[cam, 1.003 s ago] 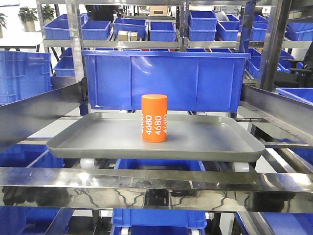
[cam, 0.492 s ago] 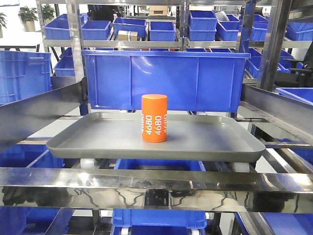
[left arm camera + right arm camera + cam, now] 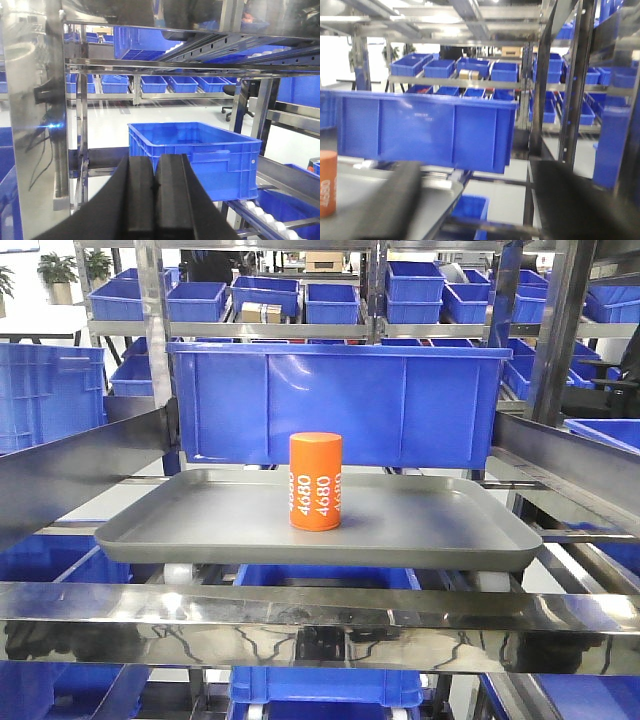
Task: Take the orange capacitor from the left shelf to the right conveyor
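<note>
Seemingly capacitor [image 3: 327, 184] left of right claw [image 3: 477, 167]

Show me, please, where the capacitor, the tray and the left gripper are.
capacitor [image 3: 316, 482]: front view, middle of its orange side.
tray [image 3: 430, 525]: front view, bare floor right of the capacitor.
left gripper [image 3: 156, 167]: left wrist view, seam between its shut fingertips.

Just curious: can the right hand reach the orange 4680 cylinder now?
Probably yes: the right hand is open, and the orange capacitor stands unobstructed on the grey tray, off to its left.
</note>
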